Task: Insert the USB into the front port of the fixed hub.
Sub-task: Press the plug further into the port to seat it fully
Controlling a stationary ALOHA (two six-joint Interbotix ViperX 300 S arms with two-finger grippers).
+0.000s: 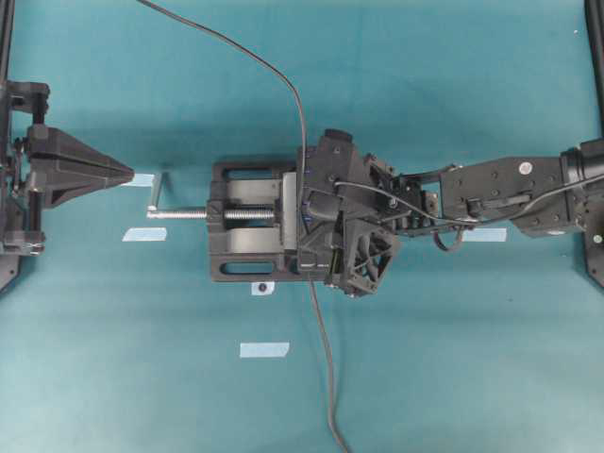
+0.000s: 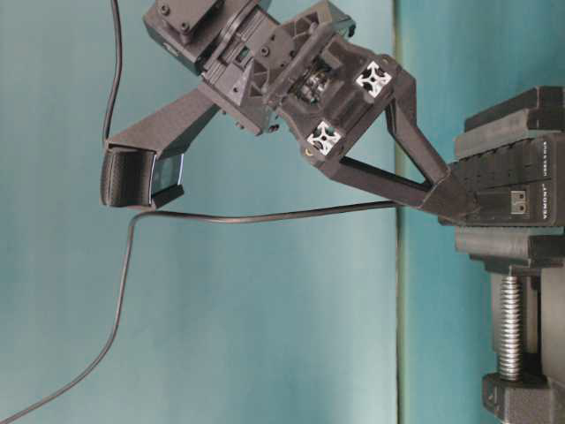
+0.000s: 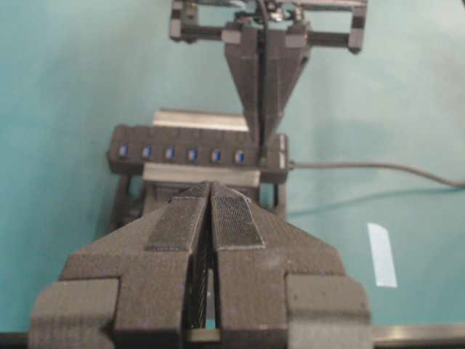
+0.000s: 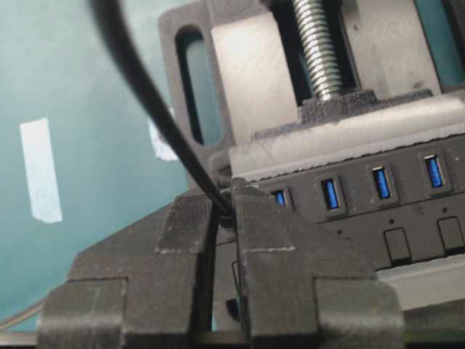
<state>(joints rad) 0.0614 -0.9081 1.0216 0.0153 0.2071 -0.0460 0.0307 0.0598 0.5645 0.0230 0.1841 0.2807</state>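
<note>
USB (image 4: 227,215): small black plug pinched between the right gripper's fingertips, at the end port of the hub's row; only a sliver of it shows, so how deep it sits cannot be told.
Cable (image 1: 274,71): thin and black, runs up from the plug and away across the table to the far edge in the overhead view; in the table-level view it hangs in a loose curve (image 2: 265,216) behind the fingers.
Hub (image 4: 378,211): long black strip with a row of blue ports and small buttons beneath them, clamped in the vise; from the left wrist view six blue ports (image 3: 180,154) show free, the end one hidden behind the right fingers.
Right gripper (image 4: 221,218): closed on the USB, fingers tilted down onto the hub's end.
Grey cable (image 1: 326,377): leaves the hub and runs to the near edge of the table.
Vise (image 1: 250,226): black, with a silver screw and handle, at the table's middle.
Left gripper (image 3: 211,200): closed, nothing in it, hanging well apart from the vise and pointing at it.
Table (image 1: 425,377): teal, with a few pale tape marks (image 1: 264,349).
</note>
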